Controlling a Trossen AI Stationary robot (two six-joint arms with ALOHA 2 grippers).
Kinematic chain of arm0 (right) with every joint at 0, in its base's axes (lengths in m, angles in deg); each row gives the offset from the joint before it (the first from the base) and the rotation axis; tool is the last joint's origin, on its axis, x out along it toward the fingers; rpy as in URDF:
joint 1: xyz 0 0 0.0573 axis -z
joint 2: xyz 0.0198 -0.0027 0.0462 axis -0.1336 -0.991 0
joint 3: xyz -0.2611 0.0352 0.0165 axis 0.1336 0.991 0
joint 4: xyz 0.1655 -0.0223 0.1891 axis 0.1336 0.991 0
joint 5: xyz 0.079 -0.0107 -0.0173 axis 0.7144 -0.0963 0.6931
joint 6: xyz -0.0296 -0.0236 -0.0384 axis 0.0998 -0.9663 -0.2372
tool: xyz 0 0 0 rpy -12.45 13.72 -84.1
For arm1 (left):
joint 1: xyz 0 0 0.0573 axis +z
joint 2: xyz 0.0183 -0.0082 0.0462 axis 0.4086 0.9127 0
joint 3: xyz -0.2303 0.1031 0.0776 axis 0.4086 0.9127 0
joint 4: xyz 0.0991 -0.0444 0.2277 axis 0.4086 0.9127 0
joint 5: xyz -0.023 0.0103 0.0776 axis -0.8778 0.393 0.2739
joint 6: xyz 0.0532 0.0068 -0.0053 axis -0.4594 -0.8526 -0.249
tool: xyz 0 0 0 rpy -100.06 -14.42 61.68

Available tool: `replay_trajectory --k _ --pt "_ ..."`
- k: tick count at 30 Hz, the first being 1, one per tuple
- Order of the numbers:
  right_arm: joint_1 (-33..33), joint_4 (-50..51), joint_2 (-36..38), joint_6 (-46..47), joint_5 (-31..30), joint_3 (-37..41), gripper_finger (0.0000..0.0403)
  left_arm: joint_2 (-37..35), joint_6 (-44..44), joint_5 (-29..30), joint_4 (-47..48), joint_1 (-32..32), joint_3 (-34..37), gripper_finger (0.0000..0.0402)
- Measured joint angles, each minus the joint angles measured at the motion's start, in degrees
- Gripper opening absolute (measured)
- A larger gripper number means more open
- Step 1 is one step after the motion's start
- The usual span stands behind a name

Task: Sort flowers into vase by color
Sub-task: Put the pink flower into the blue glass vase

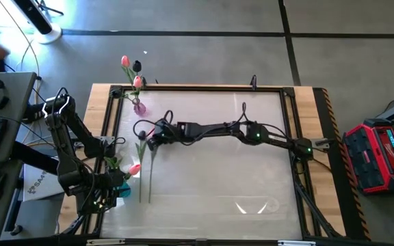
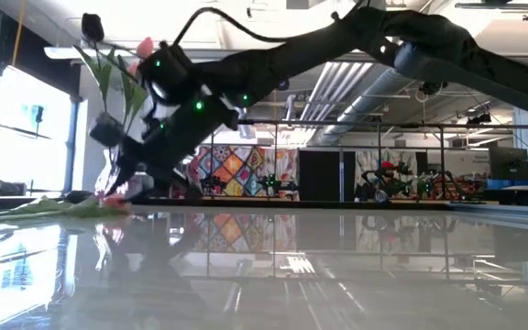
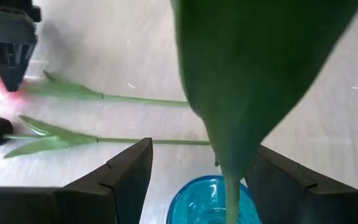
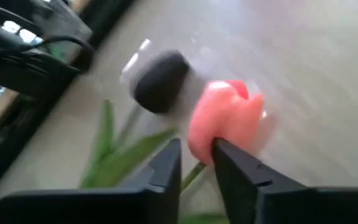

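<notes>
Two flowers lie flat on the table, stems side by side (image 1: 146,174): a pink head (image 4: 225,127) and a dark head (image 4: 160,81). My right gripper (image 4: 197,165) hangs just over the pink one, open by a narrow gap, with the stem below the head between its fingertips. My left gripper (image 3: 194,186) at the table's left edge is shut on a blue vase (image 1: 122,190), which holds a pink tulip (image 1: 134,169) and a broad green leaf (image 3: 253,74). A purple-pink vase (image 1: 139,106) at the back left holds pink and dark flowers. My left gripper has one finger (image 3: 126,177) on each side of the blue vase, just below its round rim (image 3: 194,190), slanting down from the table's left side. Where the fingers meet the glass lies below the picture's edge. The vase stands mouth up. My right gripper: the pink head lies against one fingertip (image 4: 229,155); whether the fingers touch the stem I cannot tell.
A black frame (image 1: 197,88) runs round the glossy table top. The purple-pink vase's flowers (image 2: 108,73) rise behind my right arm in the low view. The right half of the table (image 1: 252,184) is bare glossy surface.
</notes>
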Motion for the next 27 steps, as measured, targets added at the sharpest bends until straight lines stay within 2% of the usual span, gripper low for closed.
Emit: replay_trajectory --k 3,6,12,18,23,27 --pt "-0.14 0.43 -0.38 2.13 0.18 0.05 0.0121 0.0 0.41 -0.09 -0.07 0.0 0.0 0.023" --pt "-0.5 -0.22 -0.78 2.96 0.09 0.05 0.0137 0.0 0.37 -0.07 -0.03 0.0 0.0 0.023" --pt "-2.33 0.75 -0.91 2.79 -2.82 -0.01 0.0139 0.0 0.83 -0.55 -0.03 0.0 0.0 0.023" --pt "-2.46 9.97 0.76 3.02 -4.7 -0.09 0.0139 0.0 0.38 -2.28 -0.03 0.0 0.0 0.023" --pt "-2.74 12.88 2.93 1.06 -8.02 0.12 0.014 0.0 -0.2 -2.25 0.04 0.0 0.0 0.023" --pt "-3.06 16.23 3.96 -0.38 -10.53 -2.72 0.014 0.0 -0.18 -2.23 0.01 0.0 0.0 0.023"
